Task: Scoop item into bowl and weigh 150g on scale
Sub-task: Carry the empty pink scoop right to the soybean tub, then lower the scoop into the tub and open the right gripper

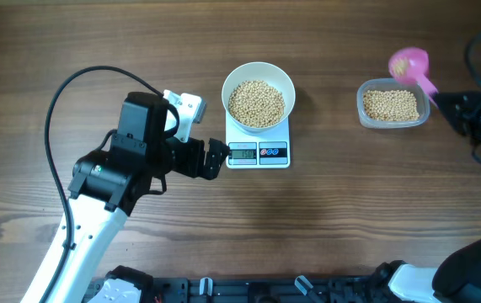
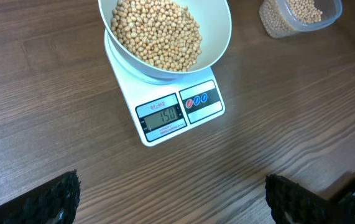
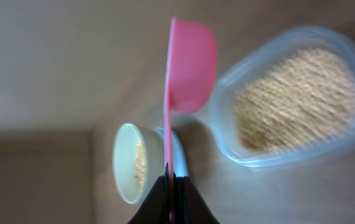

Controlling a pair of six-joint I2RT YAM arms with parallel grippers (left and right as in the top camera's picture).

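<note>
Beans fill the white bowl, which sits on the scale at the middle of the table in the overhead view. The left pincer hovers just beside the scale's left front corner, its jaws apart and holding nothing. Far to the right, the right pincer is clamped on the handle of a pink scoop, whose cup hangs over the back edge of a clear tub that has more beans in it.

From the left wrist, the bowl sits squarely on the scale and the display appears to read 150. The two dark fingertips stand wide at the lower corners, clear of the scale.

From the right wrist, the view is blurred. The scoop's handle is pinched between the closed fingers at the bottom edge, and the cup points away, beside the tub. The overhead view shows that the cup carries beans.

My reading is that the weighing step is at its end, with the target reached. The next move calls for no further beans. The scoop should go down into the tub, and both arms should stay off the scale and bowl so the reading is not upset.
</note>
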